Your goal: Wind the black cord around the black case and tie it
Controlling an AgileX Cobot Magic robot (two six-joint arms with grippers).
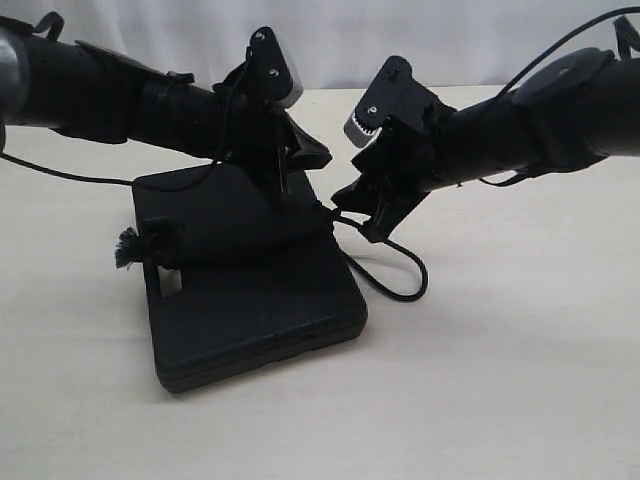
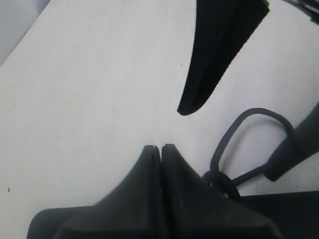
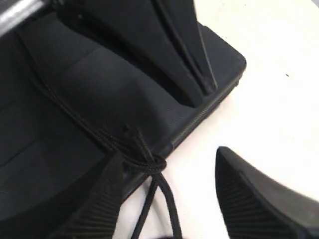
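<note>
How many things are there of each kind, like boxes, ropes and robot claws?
black case: 1
black cord: 1
grippers: 2, the left gripper and the right gripper
Total: 4

we see our left end effector [image 2: 160, 148] with its fingers pressed together over the pale worktop [image 2: 89, 99]. beside it, the black cord [image 2: 256, 110] loops out from a knot near the case [image 2: 284, 215].

Exterior view frontal, wrist views close-up, sharing the black case [image 1: 250, 310]
</note>
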